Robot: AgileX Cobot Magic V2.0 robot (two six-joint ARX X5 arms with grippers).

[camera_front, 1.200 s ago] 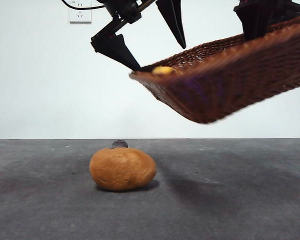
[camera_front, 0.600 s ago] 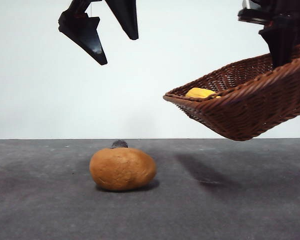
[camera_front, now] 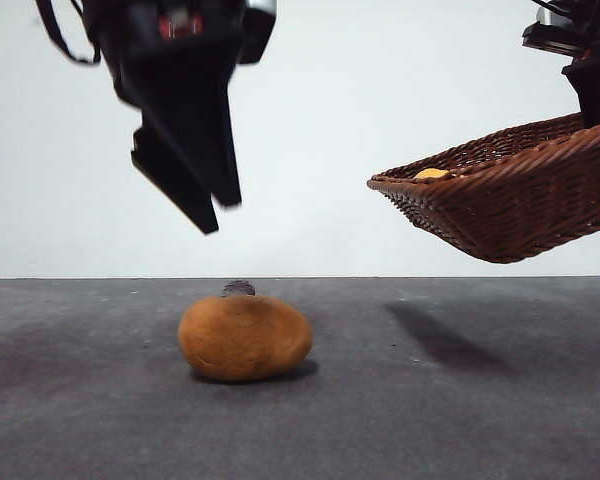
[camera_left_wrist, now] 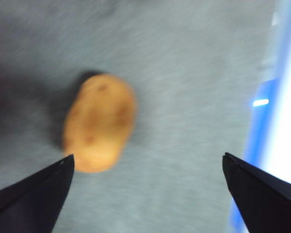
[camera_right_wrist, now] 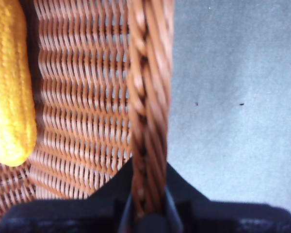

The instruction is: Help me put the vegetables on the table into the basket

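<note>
While potato (camera_front: 245,338) lies lengthwise on table (camera_front: 460,420) | left claw (camera_left_wrist: 148,167) spread above | right claw (camera_right_wrist: 148,206) clamps basket (camera_front: 510,205) rim

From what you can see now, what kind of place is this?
Probably a lab test bench, not a kitchen: a bare grey table before a blank white wall, with a potato and a gripper-held wicker basket.

Woven wicker basket (camera_front: 510,205), matt speckled table (camera_front: 430,420), bumpy yellow vegetable (camera_right_wrist: 9,87), smooth-skinned potato (camera_front: 245,338)

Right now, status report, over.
Left gripper open above potato. Right gripper shut on basket rim, held aloft, yellow vegetable inside. Purple piece behind potato.
</note>
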